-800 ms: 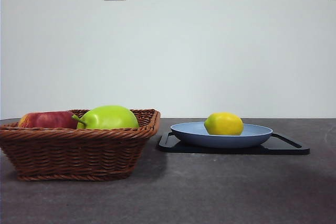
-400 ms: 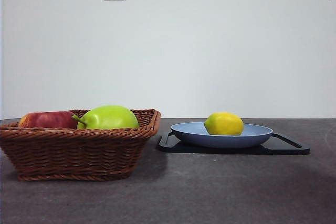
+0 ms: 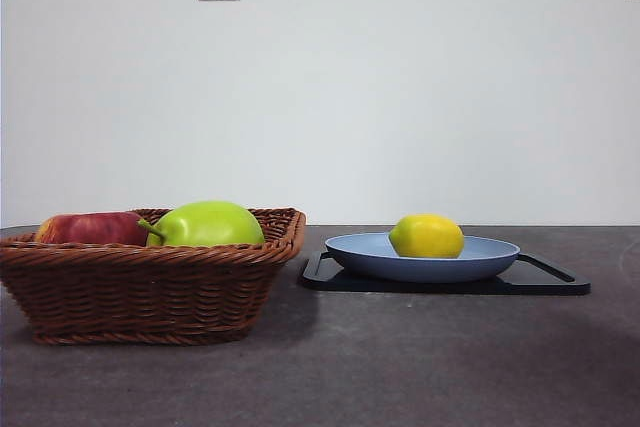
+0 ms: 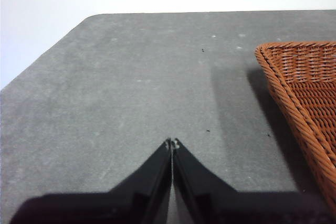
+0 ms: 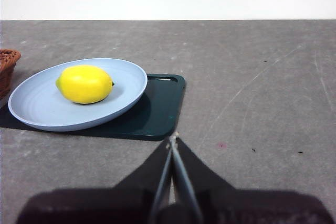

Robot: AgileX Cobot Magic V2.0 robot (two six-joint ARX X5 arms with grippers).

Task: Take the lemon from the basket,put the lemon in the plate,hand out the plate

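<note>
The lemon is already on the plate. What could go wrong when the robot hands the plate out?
The lemon lies loose on the shallow plate, so a tilt could roll it off. The plate sits on the black tray; the shut right gripper must open and might catch the tray or push the plate toward the basket.

Open worktop (image 3: pixel 420 367) lies in front of the basket (image 3: pixel 150 287) and the plate (image 3: pixel 425 257), with a narrow bare gap between those 2. The plate sits on a black tray (image 3: pixel 555 282); the lemon (image 3: pixel 427 235) fills its middle. Above the plate nothing blocks. A green fruit (image 3: pixel 205 224) and red apple (image 3: pixel 90 228) rise over the basket rim.
</note>
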